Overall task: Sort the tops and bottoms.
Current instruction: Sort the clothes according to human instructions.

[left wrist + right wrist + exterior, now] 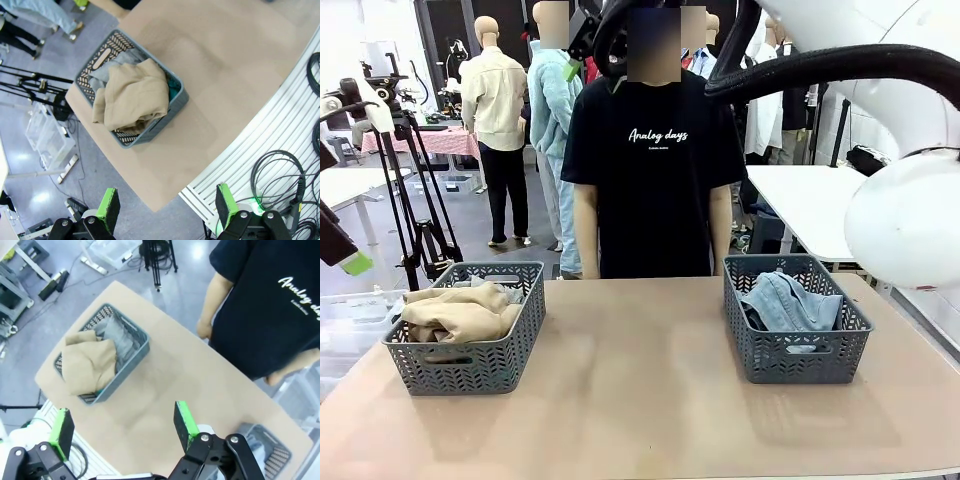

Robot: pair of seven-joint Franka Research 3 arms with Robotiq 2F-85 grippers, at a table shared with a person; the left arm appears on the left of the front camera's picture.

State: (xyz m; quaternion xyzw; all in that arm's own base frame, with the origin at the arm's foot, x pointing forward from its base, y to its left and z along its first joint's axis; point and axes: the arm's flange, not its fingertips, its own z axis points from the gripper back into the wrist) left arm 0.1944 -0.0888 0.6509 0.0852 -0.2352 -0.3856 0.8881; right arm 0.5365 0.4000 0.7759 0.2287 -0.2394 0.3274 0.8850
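The tops lie piled in the left grey basket [460,365]: a tan-beige top [460,315] covers a heather grey one [485,287]. From above, the tan top [132,97] has the grey one [106,74] at its far side and a teal sliver [174,89] at the rim. The bottoms, folded light blue denim [788,300], fill the right basket [800,355]. My left gripper [166,210] hangs open high above the table's near left edge. My right gripper [123,429] is open too, high over the table's middle. Both hold nothing.
A person in a black printed T-shirt [655,170] stands at the table's far edge, arms hanging, one hand [204,330] near the edge. The bare tan tabletop [640,380] stretches between the baskets. A tripod [415,200] stands left of the table. Cables [280,170] lie by the robot base.
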